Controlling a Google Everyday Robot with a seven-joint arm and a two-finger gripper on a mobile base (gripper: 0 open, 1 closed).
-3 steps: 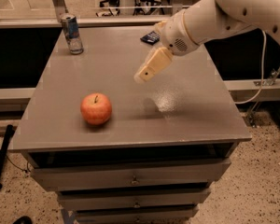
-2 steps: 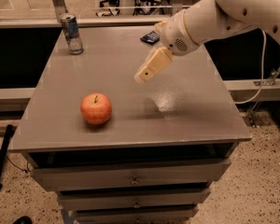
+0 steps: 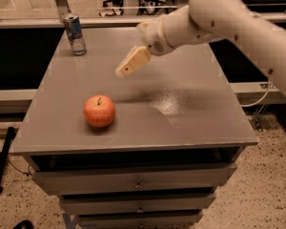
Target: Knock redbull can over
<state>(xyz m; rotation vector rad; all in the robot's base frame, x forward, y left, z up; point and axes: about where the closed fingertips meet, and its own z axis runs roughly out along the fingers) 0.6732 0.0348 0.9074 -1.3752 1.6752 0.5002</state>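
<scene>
The redbull can (image 3: 75,34) stands upright at the table's far left corner, blue and silver with a silver top. My gripper (image 3: 129,64) hangs above the middle of the grey table (image 3: 190,123), to the right of the can and a little nearer to me, well apart from it. Its tan fingers point down and to the left, are wide open and hold nothing. The white arm (image 3: 219,18) reaches in from the upper right.
A red apple (image 3: 99,111) sits on the table's front left part. Drawers (image 3: 138,182) lie under the tabletop. A rail and window run behind the table's far edge. A black pole (image 3: 2,159) leans at the floor on the left.
My gripper has moved left across the table, closer to the can. The can and the apple have not moved.
</scene>
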